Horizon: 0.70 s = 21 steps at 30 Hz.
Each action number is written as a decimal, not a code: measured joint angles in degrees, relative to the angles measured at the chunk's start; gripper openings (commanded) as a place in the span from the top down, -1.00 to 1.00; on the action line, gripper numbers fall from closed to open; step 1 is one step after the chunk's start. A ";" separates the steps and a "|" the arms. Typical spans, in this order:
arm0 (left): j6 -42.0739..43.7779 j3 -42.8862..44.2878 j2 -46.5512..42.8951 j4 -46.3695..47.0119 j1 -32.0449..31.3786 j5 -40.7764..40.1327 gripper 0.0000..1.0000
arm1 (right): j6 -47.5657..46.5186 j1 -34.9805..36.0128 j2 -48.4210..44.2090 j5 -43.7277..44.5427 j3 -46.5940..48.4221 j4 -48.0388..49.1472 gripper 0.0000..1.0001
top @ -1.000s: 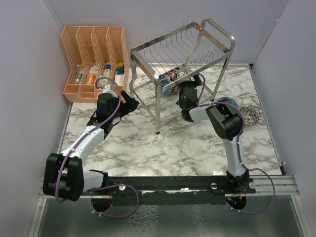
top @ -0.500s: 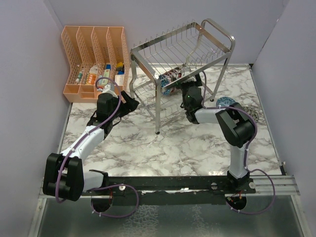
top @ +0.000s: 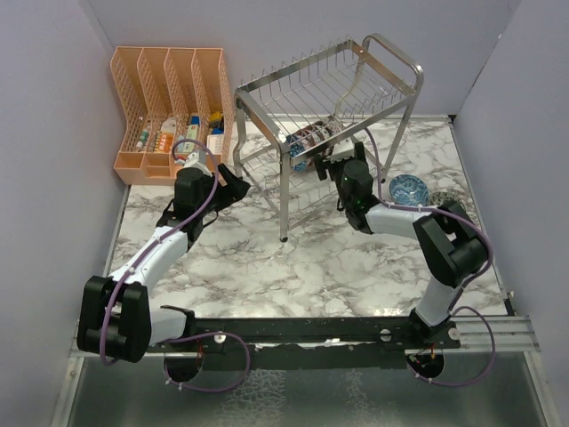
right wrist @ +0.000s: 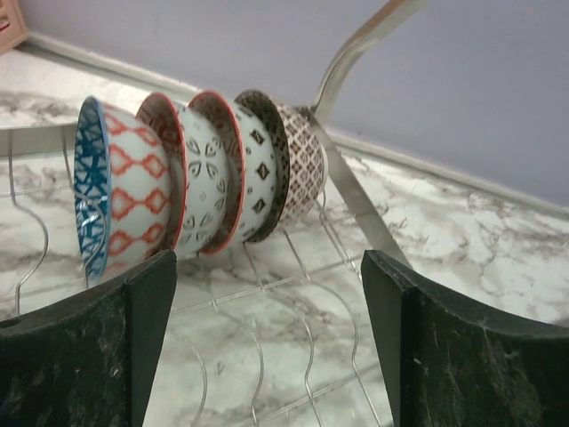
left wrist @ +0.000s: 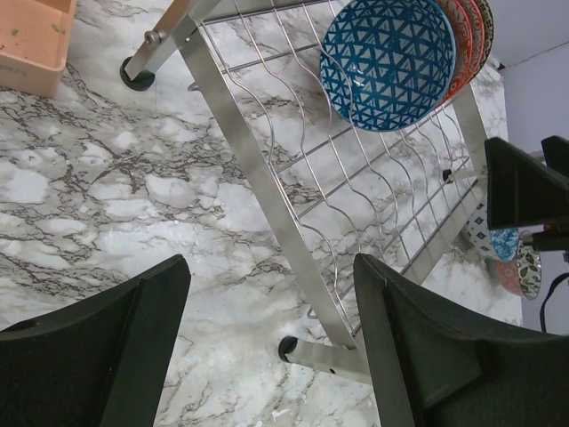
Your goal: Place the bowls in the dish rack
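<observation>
The silver dish rack (top: 331, 84) stands at the back centre. Several bowls (top: 308, 140) stand on edge in a row on its lower tier. In the right wrist view the row (right wrist: 200, 182) runs from a blue-rimmed bowl (right wrist: 89, 196) to a brown patterned one (right wrist: 302, 165). My right gripper (right wrist: 267, 347) is open and empty, just in front of the row over the wire floor (right wrist: 293, 320). A blue bowl (top: 408, 189) and a greyish bowl (top: 451, 201) lie on the table at the right. My left gripper (left wrist: 271, 347) is open and empty beside the rack's front leg (left wrist: 258, 196).
An orange plastic organiser (top: 169, 98) with small items stands at the back left, close to my left arm. The rack's feet (left wrist: 135, 73) rest on the marble table (top: 293, 267). Purple walls close in the back and both sides.
My right arm's elbow has swung to the right and its gripper has drawn back a little from the bowls. The blue bowl on the table now shows fully. The left arm has not moved.
</observation>
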 measured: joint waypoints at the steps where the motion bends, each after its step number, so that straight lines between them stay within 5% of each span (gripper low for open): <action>1: 0.02 0.00 0.00 -0.13 0.00 -0.04 -0.54 | 0.96 0.00 -1.27 -0.24 -0.92 -1.81 -0.66; 13: 0.35 0.00 -0.04 -0.50 0.00 -0.57 -0.54 | 18.29 0.35 -15.34 -2.43 -6.34 -26.91 -0.62; 21: 0.39 0.00 -0.17 -0.52 0.00 -0.55 -0.54 | 23.58 0.28 -20.26 -4.94 -11.21 -33.62 -0.62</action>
